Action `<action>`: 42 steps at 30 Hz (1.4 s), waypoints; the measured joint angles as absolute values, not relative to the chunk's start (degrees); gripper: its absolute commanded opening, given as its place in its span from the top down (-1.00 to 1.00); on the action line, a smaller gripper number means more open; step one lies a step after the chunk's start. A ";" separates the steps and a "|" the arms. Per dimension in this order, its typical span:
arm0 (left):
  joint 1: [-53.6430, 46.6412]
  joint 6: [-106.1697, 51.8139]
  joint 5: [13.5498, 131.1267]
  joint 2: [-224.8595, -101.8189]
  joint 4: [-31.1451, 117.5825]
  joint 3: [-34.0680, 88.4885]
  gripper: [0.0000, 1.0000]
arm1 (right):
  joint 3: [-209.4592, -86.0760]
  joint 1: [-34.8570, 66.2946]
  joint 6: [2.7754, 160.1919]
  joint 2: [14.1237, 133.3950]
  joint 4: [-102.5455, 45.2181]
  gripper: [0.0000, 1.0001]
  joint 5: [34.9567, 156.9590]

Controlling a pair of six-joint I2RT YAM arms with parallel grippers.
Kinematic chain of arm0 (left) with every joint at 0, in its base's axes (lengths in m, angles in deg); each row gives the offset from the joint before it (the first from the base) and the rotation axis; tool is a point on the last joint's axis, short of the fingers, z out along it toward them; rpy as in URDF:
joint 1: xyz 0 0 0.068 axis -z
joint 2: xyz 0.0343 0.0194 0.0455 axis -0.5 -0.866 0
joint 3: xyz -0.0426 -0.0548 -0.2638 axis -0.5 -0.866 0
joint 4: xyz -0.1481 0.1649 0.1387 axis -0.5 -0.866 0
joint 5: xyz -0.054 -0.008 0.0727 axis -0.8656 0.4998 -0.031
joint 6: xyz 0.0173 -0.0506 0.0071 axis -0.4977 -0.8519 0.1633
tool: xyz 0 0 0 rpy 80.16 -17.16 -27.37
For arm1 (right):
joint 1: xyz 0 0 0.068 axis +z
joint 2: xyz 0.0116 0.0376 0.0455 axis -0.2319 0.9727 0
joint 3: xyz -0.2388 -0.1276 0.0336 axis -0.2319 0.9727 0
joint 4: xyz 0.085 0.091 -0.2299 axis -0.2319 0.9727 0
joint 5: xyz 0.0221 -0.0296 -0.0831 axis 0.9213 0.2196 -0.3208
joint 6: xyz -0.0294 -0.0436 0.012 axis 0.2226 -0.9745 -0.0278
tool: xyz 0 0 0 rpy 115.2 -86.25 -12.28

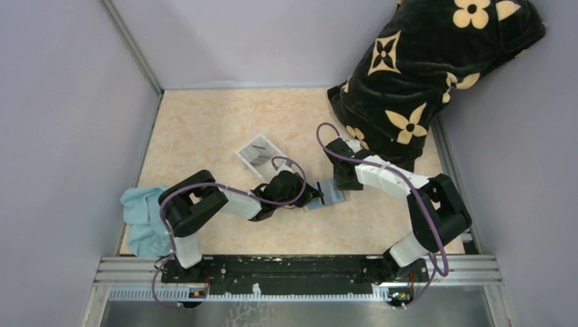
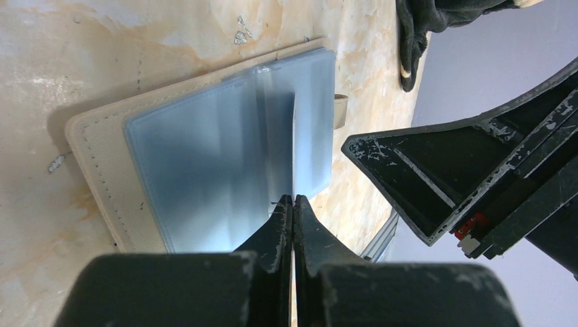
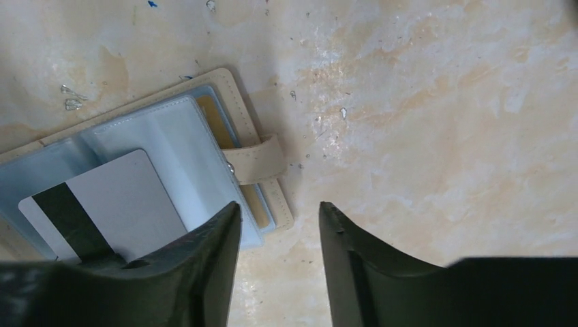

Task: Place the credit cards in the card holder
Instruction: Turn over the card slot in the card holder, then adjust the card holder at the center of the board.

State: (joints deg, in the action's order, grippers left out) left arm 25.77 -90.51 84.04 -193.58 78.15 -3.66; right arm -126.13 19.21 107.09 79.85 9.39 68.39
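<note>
The tan card holder point(image 1: 332, 195) lies open on the table, blue-grey sleeves up. My left gripper point(image 2: 293, 199) is shut on the edge of a silvery card and holds it over the open holder point(image 2: 204, 170). My right gripper point(image 3: 278, 208) is open just above the holder's snap-tab point(image 3: 255, 160) end, with one finger point(image 3: 204, 259) over the sleeves. The silvery card has a black stripe point(image 3: 109, 204) and is held at the sleeves; I cannot tell whether it is inside one. A tan-gold card point(image 3: 215, 119) sits in a pocket. No dark grey card shows.
A clear white tray point(image 1: 259, 153) stands just behind the left gripper. A light blue cloth point(image 1: 143, 218) lies at the table's left edge. A black blanket with tan flowers point(image 1: 422, 68) fills the back right corner. Grey walls close in both sides.
</note>
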 measured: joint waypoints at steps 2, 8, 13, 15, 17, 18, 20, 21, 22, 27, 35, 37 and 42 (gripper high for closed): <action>25.77 -90.49 84.04 -193.58 78.11 -3.66 1.00 | -126.13 19.87 106.74 79.85 9.48 -0.04 67.69; 25.77 -90.32 84.04 -193.58 77.87 -3.62 1.00 | -126.13 20.72 106.72 81.04 9.85 -0.04 64.72; 25.77 -90.32 84.02 -193.60 77.47 -3.42 1.00 | -125.96 20.85 107.01 82.41 10.23 -0.04 62.49; 25.77 -90.32 84.02 -193.64 77.47 -3.42 1.00 | -125.56 20.90 107.25 82.96 10.18 -0.03 62.19; 25.77 -90.34 84.00 -193.80 77.50 -3.42 1.00 | -125.37 20.92 107.29 83.85 10.12 -0.03 62.06; 25.77 -90.34 84.00 -193.91 77.50 -3.42 1.00 | -125.37 20.94 107.27 84.38 10.03 -0.03 61.95; 25.77 -90.34 84.02 -194.02 77.50 -3.42 1.00 | -125.37 20.94 107.29 84.84 9.72 -0.03 61.73; 25.75 -90.34 84.00 -194.04 77.50 -3.40 1.00 | -125.37 20.98 107.31 84.84 9.77 -0.03 61.60; 25.75 -90.36 84.02 -194.04 77.50 -3.40 1.00 | -125.37 20.98 107.31 84.84 9.72 -0.03 61.57; 25.72 -90.38 84.00 -194.52 77.52 -2.90 1.00 | -125.04 21.11 107.77 84.82 9.05 -0.03 60.85; 25.72 -90.58 84.00 -195.00 77.54 -2.65 1.00 | -124.25 21.36 108.16 84.82 5.29 -0.02 57.36; 25.72 -90.58 84.00 -195.02 77.56 -2.65 1.00 | -124.14 21.33 108.19 84.82 4.15 -0.02 56.66; 25.72 -90.60 84.00 -195.26 77.41 -2.46 1.00 | -124.14 21.33 108.08 84.90 1.59 -0.02 55.56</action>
State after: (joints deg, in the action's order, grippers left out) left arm 25.72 -90.60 84.00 -195.26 77.41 -2.46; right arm -124.14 21.33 108.08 84.90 1.59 55.56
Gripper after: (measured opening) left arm 0.006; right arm 0.512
